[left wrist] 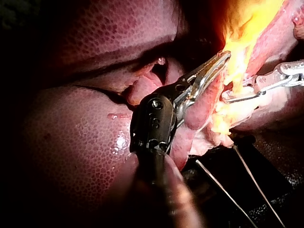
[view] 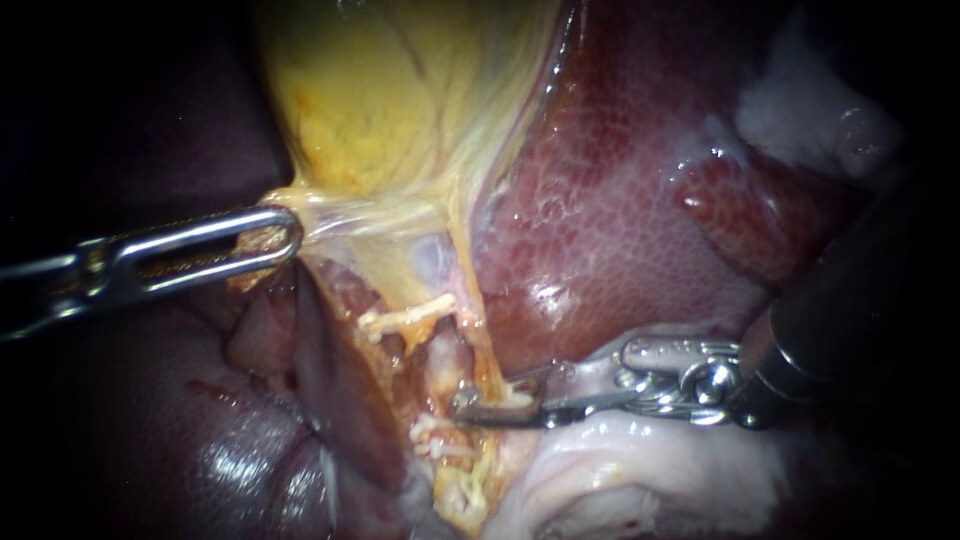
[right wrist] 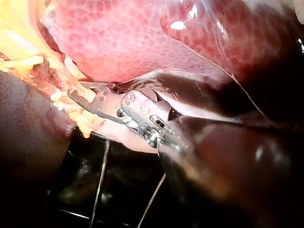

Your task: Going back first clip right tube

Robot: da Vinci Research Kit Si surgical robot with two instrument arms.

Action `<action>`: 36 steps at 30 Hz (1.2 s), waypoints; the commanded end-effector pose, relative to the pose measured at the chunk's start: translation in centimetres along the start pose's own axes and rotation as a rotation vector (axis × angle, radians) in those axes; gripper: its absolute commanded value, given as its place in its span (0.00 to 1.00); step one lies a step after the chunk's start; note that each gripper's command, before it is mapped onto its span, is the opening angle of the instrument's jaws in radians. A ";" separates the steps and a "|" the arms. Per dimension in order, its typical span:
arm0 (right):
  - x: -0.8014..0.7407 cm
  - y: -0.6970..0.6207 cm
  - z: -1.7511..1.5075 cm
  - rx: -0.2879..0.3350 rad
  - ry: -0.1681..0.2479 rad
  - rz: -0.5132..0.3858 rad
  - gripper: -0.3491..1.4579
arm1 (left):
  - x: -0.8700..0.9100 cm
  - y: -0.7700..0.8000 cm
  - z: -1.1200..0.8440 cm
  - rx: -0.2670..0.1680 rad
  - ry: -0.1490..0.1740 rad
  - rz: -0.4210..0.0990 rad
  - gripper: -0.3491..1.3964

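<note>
the right tube [view: 448,362] is a pale, thin strand that runs near to far below the gallbladder [view: 400,90], just left of the liver [view: 620,220]. it looks soft, wet and slippery, light enough to bend under any push and likely to tear if it is dragged sideways. a safe hold would be square across its bare middle, clear of the ragged yellow fat around it. whether a clip sits on it cannot be told.

the right instrument [view: 490,397] comes in from the right, and its hand stands open with the tube between the two jaws. the left instrument [view: 280,235] has its hand closed on the gallbladder's lower edge and pulls it to the left, which stretches the strand taut.

the endoscope view shows both instruments and where the tube runs. the right wrist view shows the gap in the right instrument's [right wrist: 76,89] hand and the yellow strand inside it more plainly. only the wrist views show the dark worktop [right wrist: 123,190] and the thin wires [left wrist: 247,180] below the tissue.
</note>
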 end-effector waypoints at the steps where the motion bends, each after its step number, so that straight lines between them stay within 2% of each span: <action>1: 0.01 0.00 0.00 0.001 0.001 0.000 0.00 | 0.01 0.00 0.00 0.000 0.000 0.000 0.00; 13: 0.03 -0.03 0.02 0.006 0.016 -0.006 0.00 | 0.01 0.00 0.01 -0.001 -0.001 0.001 0.00; 16: 0.07 -0.04 0.09 0.020 0.043 -0.046 0.34 | 0.02 0.00 0.01 -0.001 -0.001 0.001 0.00; 17: 0.08 -0.03 0.12 0.020 0.044 -0.064 0.49 | 0.02 0.00 0.01 -0.001 -0.001 0.001 0.00; 18: 0.09 -0.03 0.14 0.014 0.047 -0.076 0.52 | 0.02 0.00 0.01 -0.001 -0.001 0.001 0.00; 20: 0.09 -0.02 0.14 -0.004 0.059 -0.088 0.52 | 0.03 0.00 0.01 -0.001 -0.001 0.001 0.00; 30: 0.02 0.02 -0.08 -0.004 0.060 -0.118 0.52 | 0.03 0.00 0.01 -0.002 -0.001 0.002 0.00; 32: 0.05 0.02 -0.16 -0.006 0.062 -0.121 0.52 | 0.03 0.00 0.01 -0.002 -0.001 0.002 0.00; 36: 0.21 -0.01 -0.51 -0.028 0.077 -0.133 0.52 | 0.03 0.00 0.00 -0.001 -0.001 0.002 0.00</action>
